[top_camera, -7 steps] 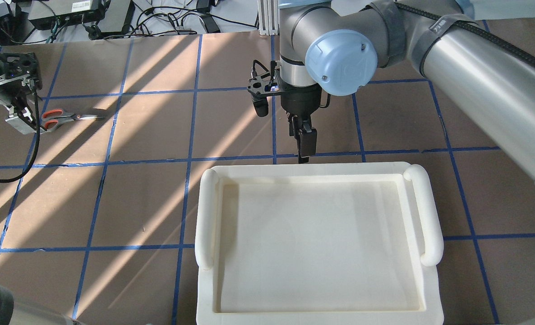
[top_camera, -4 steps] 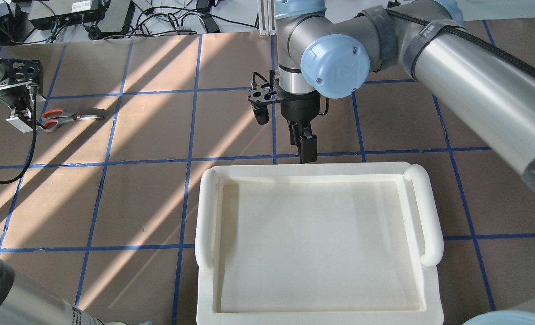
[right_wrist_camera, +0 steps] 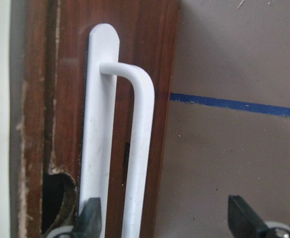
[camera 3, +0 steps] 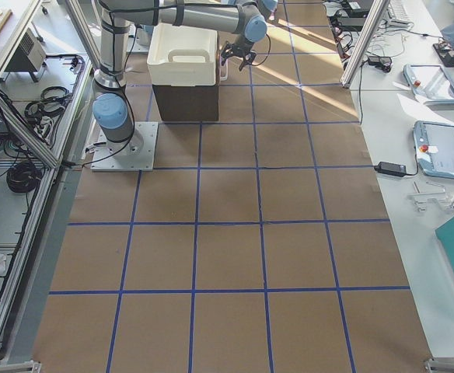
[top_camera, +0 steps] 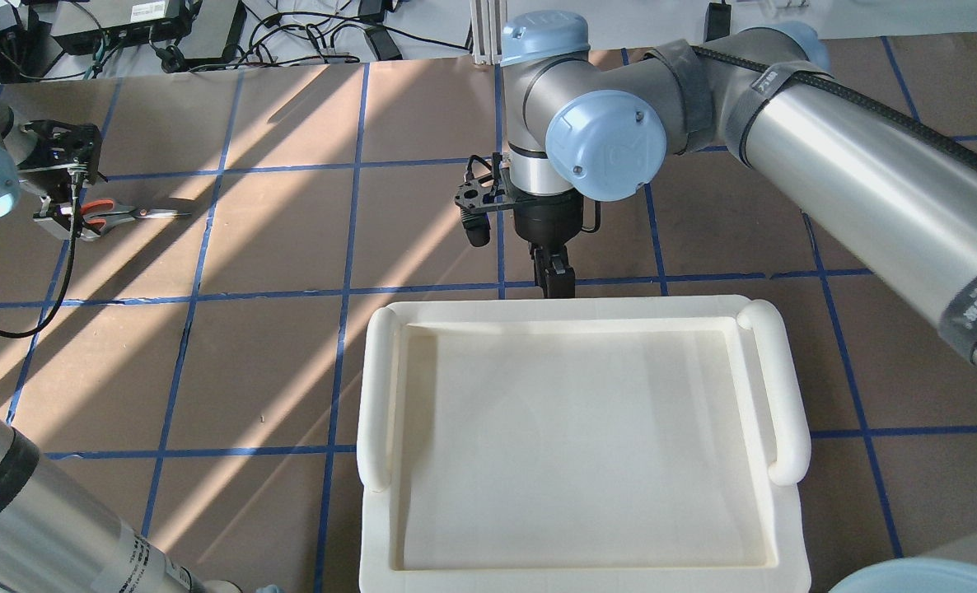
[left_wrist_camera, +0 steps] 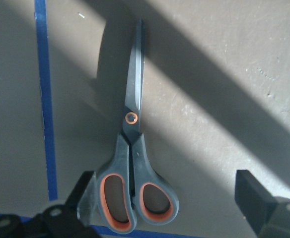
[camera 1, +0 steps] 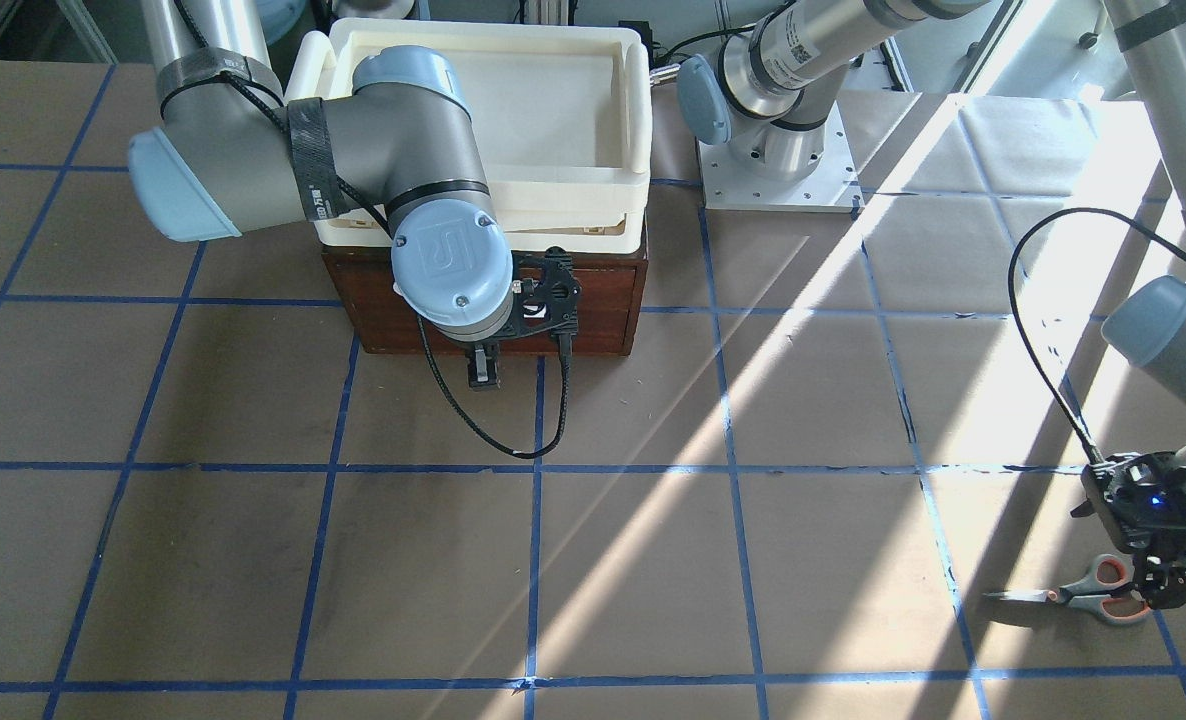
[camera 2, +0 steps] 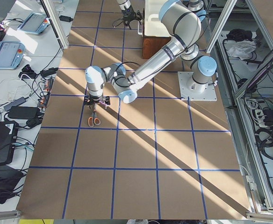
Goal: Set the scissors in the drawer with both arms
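The scissors [top_camera: 122,214] lie flat on the table at the far left, blades closed, orange-lined loops toward my left gripper [top_camera: 60,221]. In the left wrist view the scissors [left_wrist_camera: 134,163] have their handles between the open fingers [left_wrist_camera: 252,196], nearer the left one, untouched. The dark reddish-brown drawer [camera 1: 593,310] is closed under the cream tray. My right gripper [top_camera: 556,284] hangs at the drawer front. In the right wrist view its open fingers [right_wrist_camera: 244,220] straddle the white bar handle [right_wrist_camera: 140,148] without gripping it.
A cream plastic tray [top_camera: 381,387] with rounded side grips sits on top of the drawer box. Blue tape lines grid the brown table. Cables and electronics [top_camera: 151,25] lie beyond the far edge. The left arm's base plate [camera 1: 778,170] stands beside the box.
My left gripper has moved in over the scissors' handles. My right gripper has dropped lower and closer to the drawer front. The scissors have not moved.
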Robot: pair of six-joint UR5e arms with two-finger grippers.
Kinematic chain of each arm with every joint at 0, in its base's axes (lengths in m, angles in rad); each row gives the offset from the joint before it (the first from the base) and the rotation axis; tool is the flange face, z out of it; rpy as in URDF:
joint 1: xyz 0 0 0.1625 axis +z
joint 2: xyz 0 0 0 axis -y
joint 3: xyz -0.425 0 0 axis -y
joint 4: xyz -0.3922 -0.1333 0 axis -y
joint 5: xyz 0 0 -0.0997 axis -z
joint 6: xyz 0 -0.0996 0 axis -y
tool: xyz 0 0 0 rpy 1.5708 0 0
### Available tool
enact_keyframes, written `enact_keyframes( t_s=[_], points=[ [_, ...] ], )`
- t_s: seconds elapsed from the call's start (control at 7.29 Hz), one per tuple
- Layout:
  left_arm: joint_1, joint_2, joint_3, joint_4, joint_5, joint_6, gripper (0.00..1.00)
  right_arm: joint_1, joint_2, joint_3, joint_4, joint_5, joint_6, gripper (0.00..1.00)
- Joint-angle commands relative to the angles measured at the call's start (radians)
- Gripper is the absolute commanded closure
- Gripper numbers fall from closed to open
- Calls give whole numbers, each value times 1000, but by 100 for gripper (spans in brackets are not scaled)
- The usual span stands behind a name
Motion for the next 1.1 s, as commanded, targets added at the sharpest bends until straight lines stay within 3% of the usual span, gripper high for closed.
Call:
enact_keyframes(
  t_s=[0.0, 0.41, 0.69, 0.96],
  points=[
    [0, -53, 18, 18, -35, 28, 0, 2, 21, 5, -26, -1, 6, 12],
    [0, -121, 85, 19, -40, 56, 0, 2, 22, 4, -30, -1, -3, 19],
    [0, -141, 88, 19, -46, 56, 0, 2, 28, 4, -87, -2, -29, 36],
    [0, -144, 91, 19, -44, 58, 7, 1, 32, -8, -99, -19, -46, 37]
  ],
)
